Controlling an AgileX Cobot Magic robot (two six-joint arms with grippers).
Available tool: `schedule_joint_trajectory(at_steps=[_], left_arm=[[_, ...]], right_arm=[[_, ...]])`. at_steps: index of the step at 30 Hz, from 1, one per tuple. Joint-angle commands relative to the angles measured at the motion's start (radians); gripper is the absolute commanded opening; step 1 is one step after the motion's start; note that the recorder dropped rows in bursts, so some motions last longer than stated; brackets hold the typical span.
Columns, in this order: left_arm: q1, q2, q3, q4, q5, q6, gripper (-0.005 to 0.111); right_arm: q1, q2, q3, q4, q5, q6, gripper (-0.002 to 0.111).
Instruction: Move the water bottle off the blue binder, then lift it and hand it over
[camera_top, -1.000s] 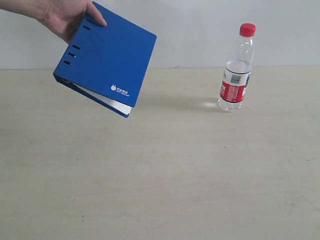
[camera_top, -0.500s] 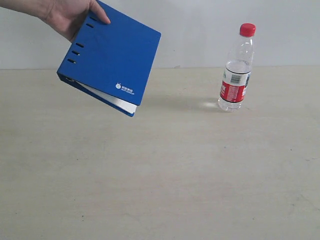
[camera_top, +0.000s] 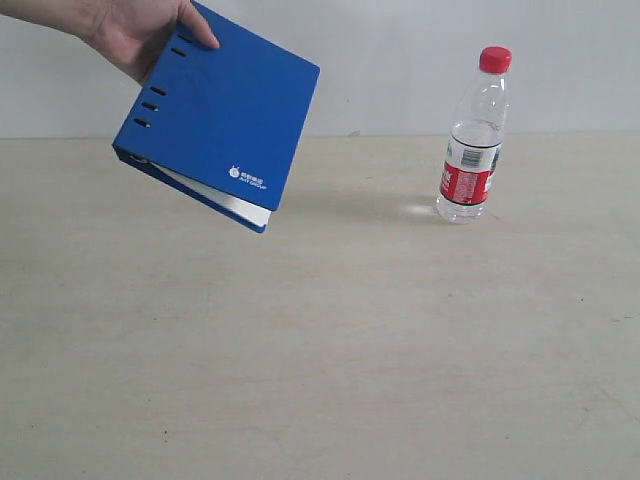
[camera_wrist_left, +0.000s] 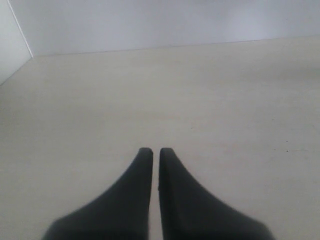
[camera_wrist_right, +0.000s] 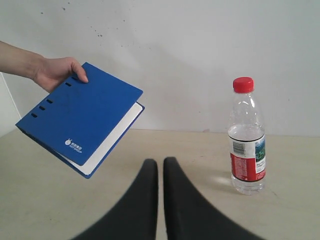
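Desk (camera_top: 320, 360), pale and lightly grained, fills most of the exterior view, with a plain white wall (camera_top: 400, 60) behind it. We count one blue binder (camera_top: 225, 110), one water bottle (camera_top: 472, 150), one person's hand (camera_top: 135, 35) and two grippers.

The blue binder is held in the air above the left part of the desk, tilted, closed, with its white pages showing along the lower edge. The person's hand grips it at the upper corner, beside the row of holes, and a small white logo sits near the lower corner.

The water bottle stands upright on the right part of the desk, well apart from the blue binder and touching nothing else. It is clear, with a red cap (camera_top: 494, 59) and a red and white label.

In the right wrist view, we see the right gripper (camera_wrist_right: 160, 162) with its fingers nearly together and nothing between them. The water bottle and the blue binder both lie beyond its tips, well apart from it, with nothing in the way.

The left gripper (camera_wrist_left: 151, 151) is likewise all but closed and holds nothing. Only bare desk lies ahead of it.
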Motion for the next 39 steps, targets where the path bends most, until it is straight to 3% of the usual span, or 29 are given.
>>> schedule_joint_trajectory(at_steps=[1, 25, 30, 34, 39], left_arm=[[-0.008, -0.003, 0.003, -0.008, 0.001, 0.004, 0.004], [-0.008, -0.003, 0.003, -0.008, 0.001, 0.004, 0.004], [-0.008, -0.003, 0.003, -0.008, 0.001, 0.004, 0.004], [-0.008, -0.003, 0.003, -0.008, 0.001, 0.004, 0.004], [-0.008, -0.003, 0.003, -0.008, 0.001, 0.004, 0.004]], right_arm=[[0.001, -0.003, 0.000, -0.004, -0.001, -0.001, 0.001], [-0.001, -0.003, 0.002, -0.006, 0.005, -0.005, 0.001], [-0.001, -0.003, 0.021, -0.111, -0.110, 0.012, 0.001], [-0.075, -0.015, 0.101, -0.112, -0.269, 0.150, 0.001], [-0.189, -0.100, 0.142, -0.217, -0.275, 0.170, 0.001]])
